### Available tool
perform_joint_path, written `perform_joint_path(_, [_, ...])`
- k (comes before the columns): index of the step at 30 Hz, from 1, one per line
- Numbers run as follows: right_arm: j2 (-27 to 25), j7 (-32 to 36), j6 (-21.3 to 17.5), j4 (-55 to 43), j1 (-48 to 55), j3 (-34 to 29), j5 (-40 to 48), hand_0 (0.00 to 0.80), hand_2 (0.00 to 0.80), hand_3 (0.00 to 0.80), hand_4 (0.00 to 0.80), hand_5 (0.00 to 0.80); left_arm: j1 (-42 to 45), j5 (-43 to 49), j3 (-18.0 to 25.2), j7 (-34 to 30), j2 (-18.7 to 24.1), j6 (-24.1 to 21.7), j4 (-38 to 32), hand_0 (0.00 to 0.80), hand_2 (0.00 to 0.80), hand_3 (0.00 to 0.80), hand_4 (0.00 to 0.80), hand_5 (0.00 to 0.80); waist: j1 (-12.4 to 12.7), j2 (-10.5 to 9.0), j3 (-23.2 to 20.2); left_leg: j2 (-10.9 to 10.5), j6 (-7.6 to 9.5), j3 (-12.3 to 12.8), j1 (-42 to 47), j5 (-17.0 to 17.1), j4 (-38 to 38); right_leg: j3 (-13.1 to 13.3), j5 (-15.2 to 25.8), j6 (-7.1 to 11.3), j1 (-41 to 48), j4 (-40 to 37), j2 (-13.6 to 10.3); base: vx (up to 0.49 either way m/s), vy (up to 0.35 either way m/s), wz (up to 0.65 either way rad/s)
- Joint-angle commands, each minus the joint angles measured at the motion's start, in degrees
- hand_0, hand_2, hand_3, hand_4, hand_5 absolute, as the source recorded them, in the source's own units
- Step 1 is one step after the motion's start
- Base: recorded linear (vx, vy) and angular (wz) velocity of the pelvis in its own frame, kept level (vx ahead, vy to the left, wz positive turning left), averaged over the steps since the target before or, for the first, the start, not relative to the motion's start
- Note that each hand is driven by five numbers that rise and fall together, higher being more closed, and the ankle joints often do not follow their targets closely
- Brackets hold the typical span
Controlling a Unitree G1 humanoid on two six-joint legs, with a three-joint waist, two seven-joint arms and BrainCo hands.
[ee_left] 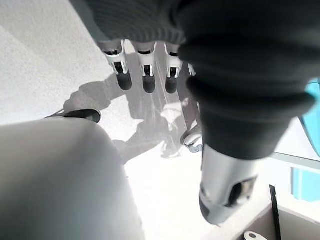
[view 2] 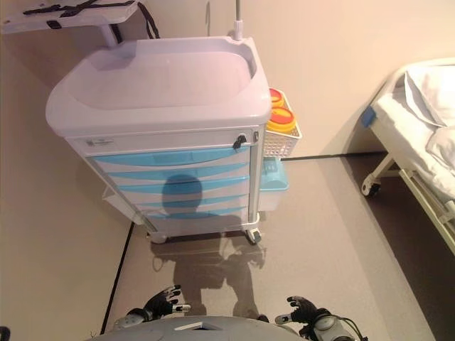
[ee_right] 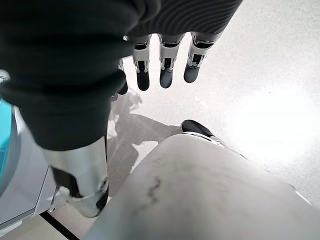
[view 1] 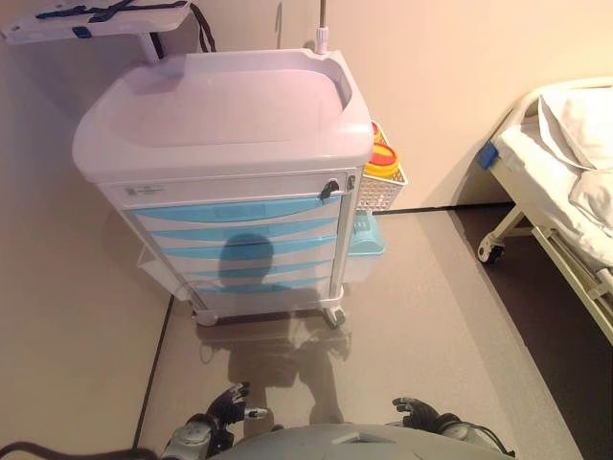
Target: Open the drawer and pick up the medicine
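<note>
A white medical cart (view 1: 225, 105) with several light-blue drawers (view 1: 235, 211) stands ahead against the wall, all drawers closed. No medicine shows in any view. My left hand (view 1: 226, 402) hangs low at the bottom left, fingers (ee_left: 145, 75) relaxed and holding nothing. At the bottom right my right hand (view 1: 417, 412) also hangs down, its fingers (ee_right: 167, 67) straight and empty. Both hands are well short of the cart.
A white wire basket (view 1: 383, 187) with yellow containers (view 1: 381, 163) hangs on the cart's right side, a light-blue bin (view 1: 366, 238) below it. A hospital bed (view 1: 565, 163) on castors stands at the right. A tray on an arm (view 1: 96, 19) overhangs the cart's back left.
</note>
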Motion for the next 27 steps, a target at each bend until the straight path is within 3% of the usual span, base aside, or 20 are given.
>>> perform_joint_path(1, [1.47, 0.34, -1.42, 0.56, -2.33, 0.89, -0.74, 0.0, 0.0, 0.0, 0.0, 0.0, -1.88, 3.08, 0.87, -0.39, -1.21, -2.83, 2.47, 0.0, 0.0, 0.0, 0.0, 0.0, -0.09, -2.17, -0.3, -4.36, 2.46, 1.76, -1.2, -4.69, 0.98, 1.05, -3.36, 2.43, 0.55, 3.0, 1.01, 0.0, 0.0, 0.0])
perform_joint_path(17, [1.69, 0.07, -1.68, 1.37, -2.17, 0.3, 0.04, 0.0, 0.0, 0.0, 0.0, 0.0, -2.04, 1.18, 1.82, 1.0, -1.6, -1.59, 2.7, 0.0, 0.0, 0.0, 0.0, 0.0, 0.34, -2.22, -0.74, -4.76, 2.65, 0.62, -1.2, -4.62, 0.63, 0.69, -3.54, 2.44, 0.7, 2.96, 0.99, 0.002, 0.001, 0.0])
perform_joint_path(27, [1.59, -0.41, -2.07, 1.93, -1.74, 0.36, -0.21, 0.0, 0.0, 0.0, 0.0, 0.0, -1.62, -0.78, 2.47, 1.86, -1.83, -2.41, 2.66, 0.0, 0.0, 0.0, 0.0, 0.0, 0.56, -2.06, 1.44, -5.28, 3.16, 0.12, -3.0, -4.59, 1.97, 0.8, -3.53, 2.37, -1.09, 4.48, 0.41, 0.047, 0.026, 0.01])
